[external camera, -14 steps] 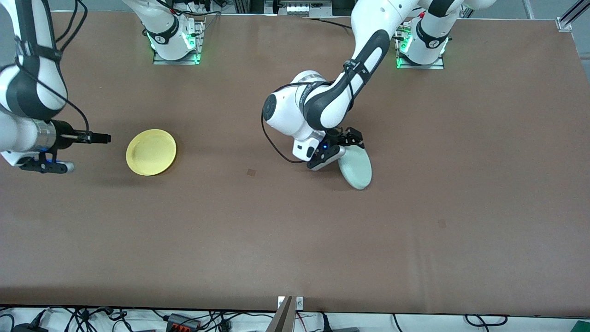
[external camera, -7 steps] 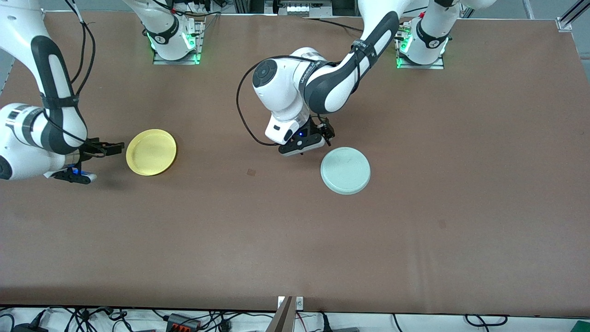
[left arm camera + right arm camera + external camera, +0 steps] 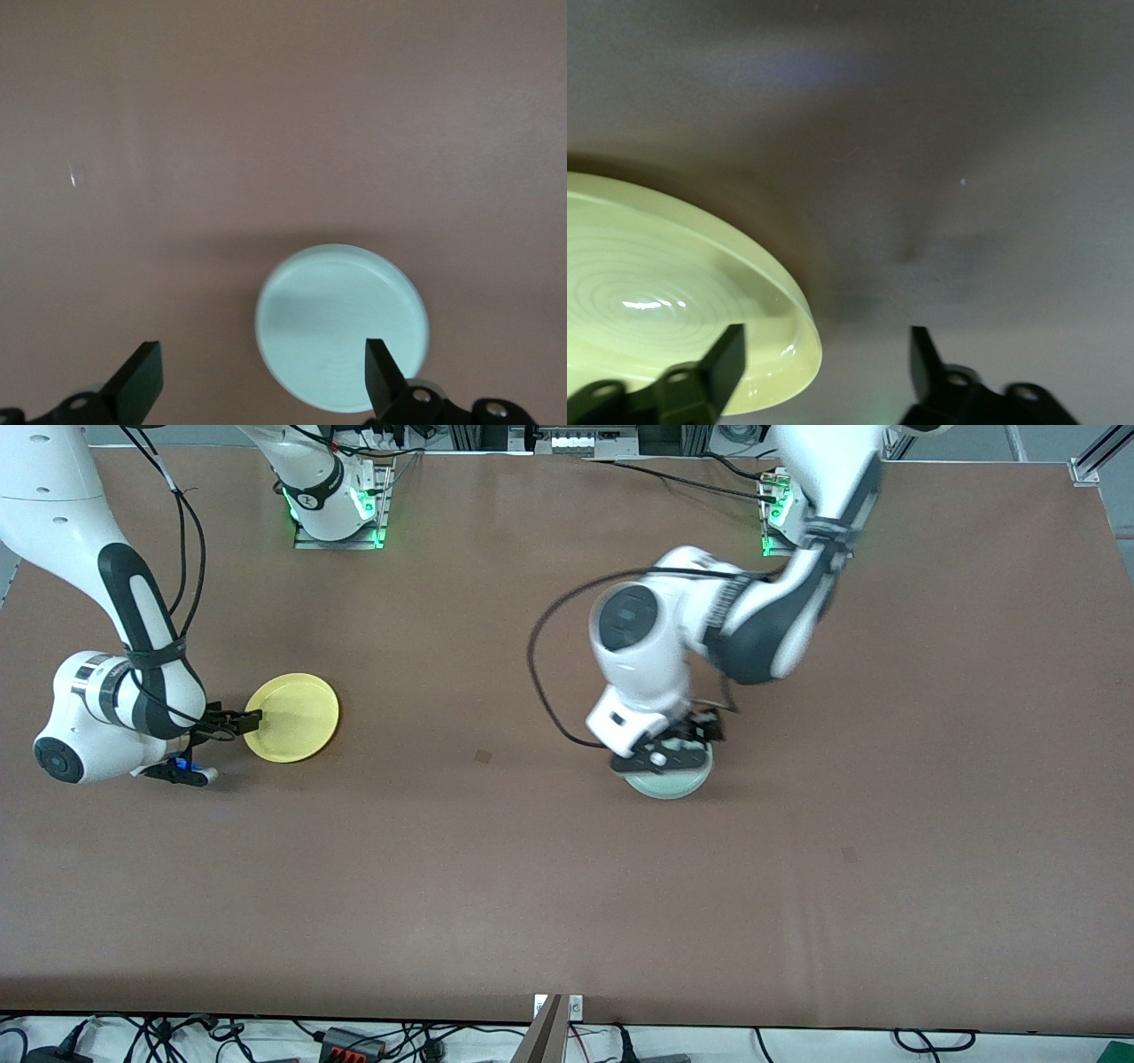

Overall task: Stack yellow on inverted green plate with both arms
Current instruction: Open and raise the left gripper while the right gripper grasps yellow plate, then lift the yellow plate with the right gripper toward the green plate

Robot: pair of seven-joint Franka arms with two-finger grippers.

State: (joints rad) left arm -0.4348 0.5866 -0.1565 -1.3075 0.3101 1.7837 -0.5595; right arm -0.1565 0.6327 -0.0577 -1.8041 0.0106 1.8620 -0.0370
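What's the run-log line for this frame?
green plate flat on table, inverted | left pincer open above it | right pincer open at yellow plate rim | not stacked

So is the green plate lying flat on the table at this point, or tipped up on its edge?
Flat. The green plate lies as a full circle on the table under the open left gripper.

The front view looks steeply down from high across the brown table, facing both arms' bases and taking in the whole tabletop. The left wrist view looks straight down past the spread fingers of the left gripper from well above, sharing with the front view the green plate lying under that claw. The right wrist view sits low and close, at a shallow angle, where the right gripper straddles the yellow plate's rim, also seen from the front.
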